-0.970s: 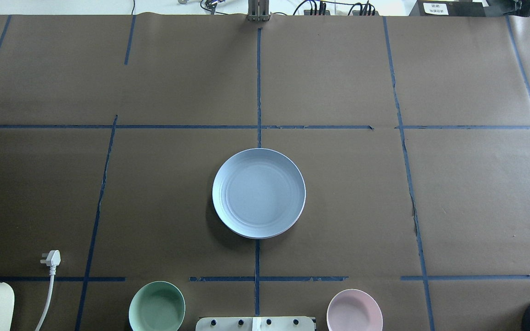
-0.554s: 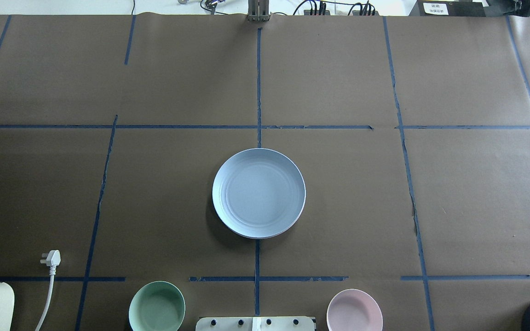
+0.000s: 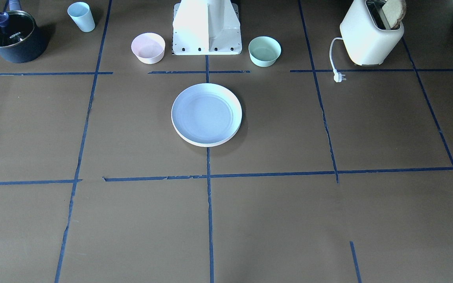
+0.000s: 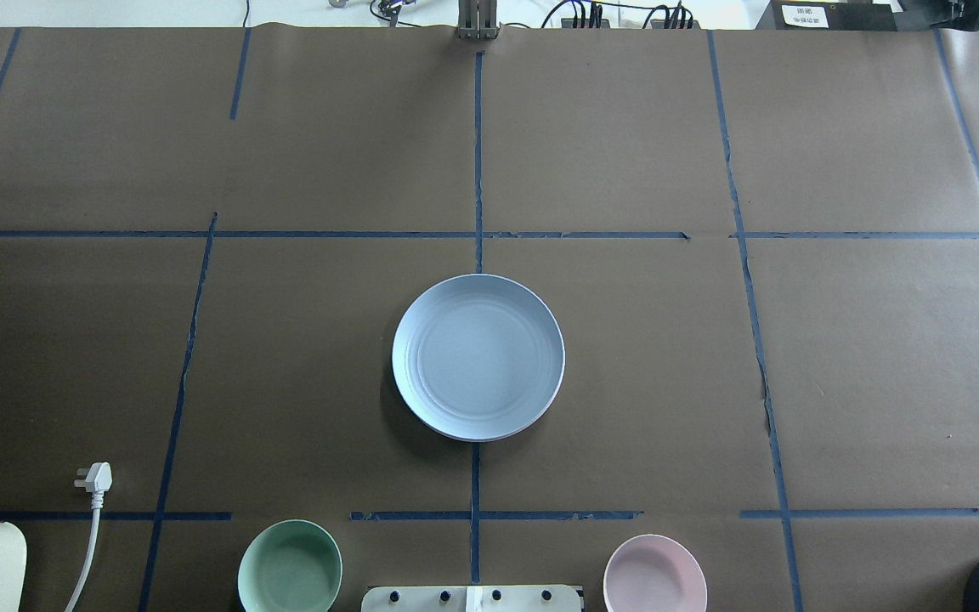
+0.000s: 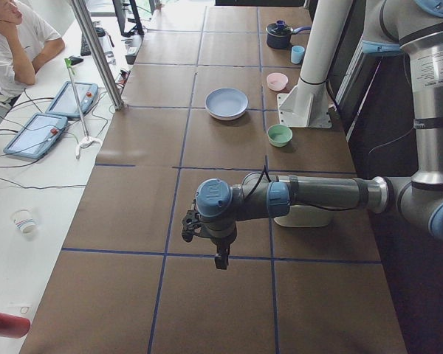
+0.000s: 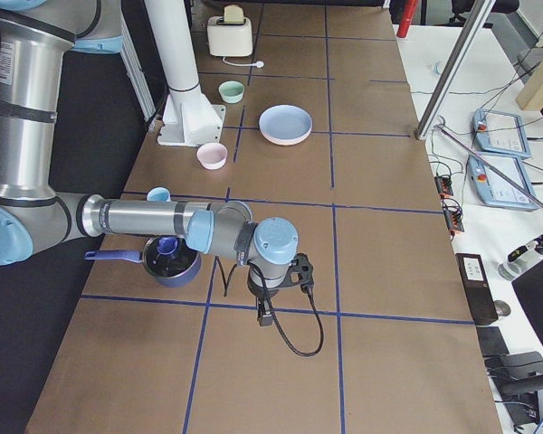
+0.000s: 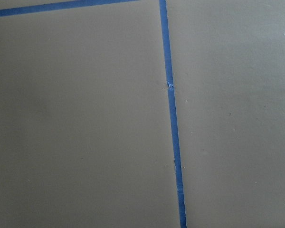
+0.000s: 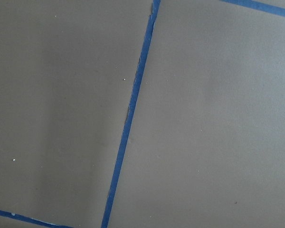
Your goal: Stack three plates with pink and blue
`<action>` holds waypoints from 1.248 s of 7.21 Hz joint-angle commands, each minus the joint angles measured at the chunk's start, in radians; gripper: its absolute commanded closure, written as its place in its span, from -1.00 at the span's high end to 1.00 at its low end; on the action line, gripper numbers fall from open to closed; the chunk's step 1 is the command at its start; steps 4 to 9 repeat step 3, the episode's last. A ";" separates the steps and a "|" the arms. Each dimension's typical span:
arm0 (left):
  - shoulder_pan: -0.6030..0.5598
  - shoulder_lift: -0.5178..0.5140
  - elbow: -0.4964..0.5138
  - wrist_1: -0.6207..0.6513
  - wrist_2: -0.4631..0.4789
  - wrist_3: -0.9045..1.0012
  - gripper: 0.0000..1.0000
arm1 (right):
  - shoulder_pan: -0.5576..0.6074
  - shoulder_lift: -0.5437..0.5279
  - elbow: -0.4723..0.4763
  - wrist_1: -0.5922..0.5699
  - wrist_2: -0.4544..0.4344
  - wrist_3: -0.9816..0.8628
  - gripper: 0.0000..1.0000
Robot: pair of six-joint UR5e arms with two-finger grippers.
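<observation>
**Plates stacked mid-counter, both arms out at the ends**

You have the light blue plate [image 4: 478,357] uppermost, lying flat on the centre tape line [image 4: 477,153], a little in front of the robot base [image 3: 207,27]. Pale rims of the plates beneath [image 3: 210,144] peep out at its edge farthest from the robot. Near the base, the mint bowl [image 4: 290,568] sits to its left and the pink bowl [image 4: 654,574] to its right, both apart from the stack. The left arm [image 5: 317,195] hangs over the counter [image 4: 880,382] at the far left end. The right arm [image 6: 145,217] hangs at the far right, by the dark pot [image 6: 176,269]. From these side views you cannot tell how wide either arm's jaws stand.
</observation>
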 commanded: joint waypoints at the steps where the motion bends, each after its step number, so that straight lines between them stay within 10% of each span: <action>1: 0.000 0.000 -0.002 0.000 0.000 0.000 1.00 | 0.000 0.001 0.000 0.001 0.002 0.000 1.00; 9: 0.000 0.000 -0.002 0.000 0.000 0.000 1.00 | 0.000 0.001 -0.003 -0.001 0.002 0.000 1.00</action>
